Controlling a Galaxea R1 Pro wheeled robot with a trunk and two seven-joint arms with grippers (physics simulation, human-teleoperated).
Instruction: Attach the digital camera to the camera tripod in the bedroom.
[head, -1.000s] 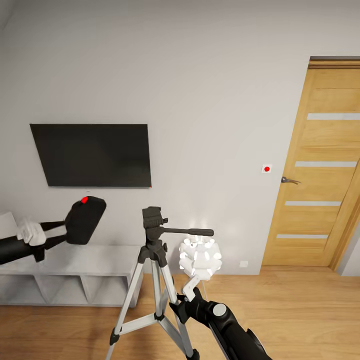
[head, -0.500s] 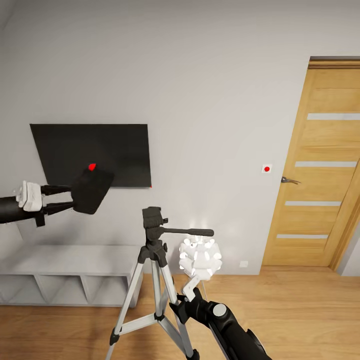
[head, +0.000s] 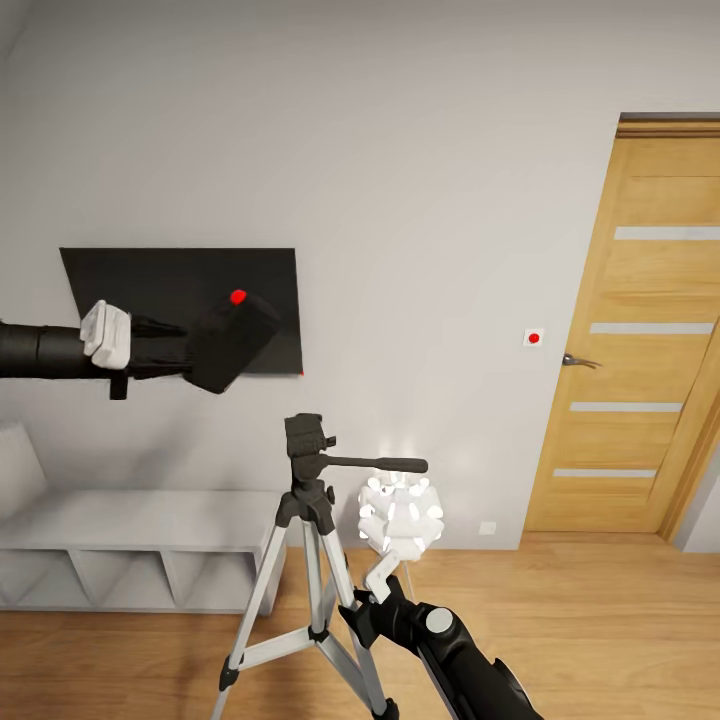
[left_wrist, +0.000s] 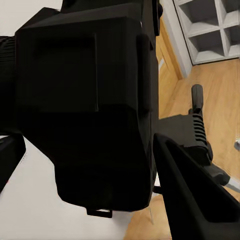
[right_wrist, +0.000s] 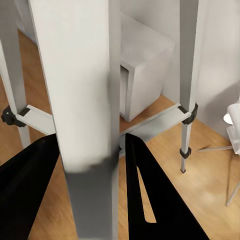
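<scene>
The matte-black digital camera (head: 232, 340), red dot on top, hangs in the air in front of the TV, up and to the left of the tripod's head. My left gripper (head: 190, 352) is shut on it; in the left wrist view the camera (left_wrist: 85, 110) is close up, with one finger (left_wrist: 195, 200) beside it and the tripod head (left_wrist: 187, 135) beyond. The camera tripod (head: 310, 500) stands on the wood floor, pan handle pointing right. My right gripper (head: 358, 608) is shut on one silver leg (right_wrist: 85, 100), its black fingers (right_wrist: 155, 200) on either side.
A black wall TV (head: 130, 290) hangs behind the camera. A low white shelf unit (head: 130, 545) stands below it. A glowing white lamp (head: 400, 515) sits just right of the tripod. A wooden door (head: 640, 340) is at the right.
My left arm has lifted the camera up and to the right, from beside the shelf unit to in front of the TV. The right arm and tripod have stayed still.
</scene>
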